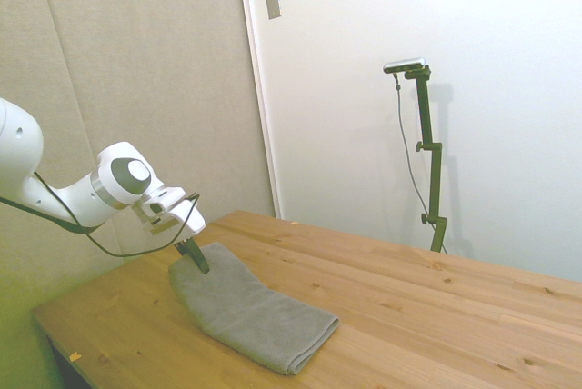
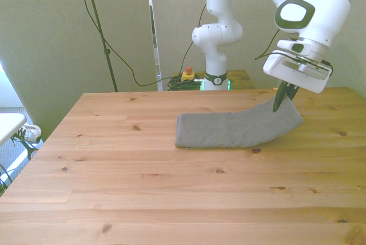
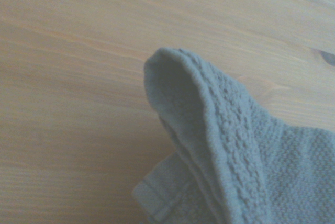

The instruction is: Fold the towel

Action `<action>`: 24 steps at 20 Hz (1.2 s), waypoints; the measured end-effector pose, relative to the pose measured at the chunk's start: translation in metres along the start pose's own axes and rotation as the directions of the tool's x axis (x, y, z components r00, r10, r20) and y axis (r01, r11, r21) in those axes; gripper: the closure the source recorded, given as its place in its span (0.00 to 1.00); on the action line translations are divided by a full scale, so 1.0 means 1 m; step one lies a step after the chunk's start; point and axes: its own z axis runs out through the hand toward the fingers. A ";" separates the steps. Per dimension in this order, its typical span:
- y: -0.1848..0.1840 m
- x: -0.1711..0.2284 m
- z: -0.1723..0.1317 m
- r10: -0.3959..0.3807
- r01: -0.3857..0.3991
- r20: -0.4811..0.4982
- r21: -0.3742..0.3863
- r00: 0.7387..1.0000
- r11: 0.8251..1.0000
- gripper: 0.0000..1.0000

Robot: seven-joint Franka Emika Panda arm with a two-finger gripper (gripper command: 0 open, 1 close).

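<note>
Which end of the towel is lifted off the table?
The end at the front view's right, pinched by the gripper, is raised. The towel's other end lies flat on the table.

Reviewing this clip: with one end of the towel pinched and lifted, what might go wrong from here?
The gripper holds only the edge of the towel, near the middle of the short end, so the thick layers seen in the wrist view may slip free. The rest lies unanchored on the table, so pulling may drag the whole towel rather than fold it. A sideways pull may give a skewed fold.
</note>
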 end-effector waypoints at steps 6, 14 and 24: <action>0.056 0.053 -0.017 0.084 -0.085 0.026 0.042 0.996 0.995 1.00; 0.135 0.111 -0.010 0.182 -0.186 0.064 0.052 0.981 0.981 1.00; 0.220 0.159 0.092 0.297 -0.298 0.128 -0.018 0.946 0.955 0.00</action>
